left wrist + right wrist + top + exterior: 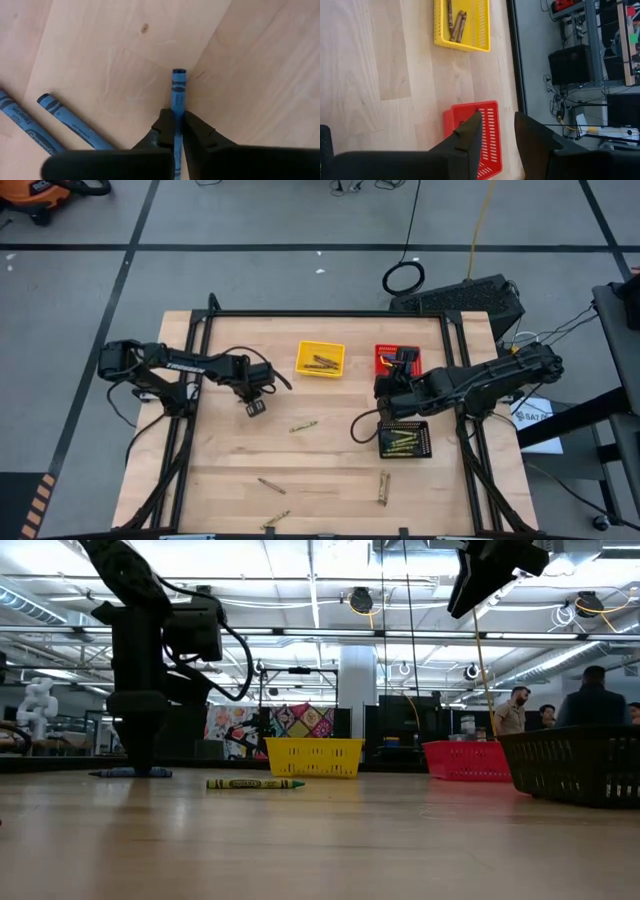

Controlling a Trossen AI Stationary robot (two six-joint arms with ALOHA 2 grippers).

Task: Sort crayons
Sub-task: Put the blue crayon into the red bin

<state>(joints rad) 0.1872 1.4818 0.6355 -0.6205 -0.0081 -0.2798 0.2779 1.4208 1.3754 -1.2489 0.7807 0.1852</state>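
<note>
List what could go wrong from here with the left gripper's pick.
1. The left gripper is shut on a blue crayon that lies on the table; the thin stick may swivel or slip as it lifts.
2. Two more blue crayons lie close by; a sideways move could knock them.
3. The right gripper hangs open over the red basket; if blue goes there, the arms could meet.

L arm reaches in from the bench's left edge, wrist bent down, left tool [175,131] low at the bench surface w/ fingers pinched nearly together on a blue crayon [178,95]. R arm stretches in from the right side, right tool [497,131] held high, fingers parted.
</note>
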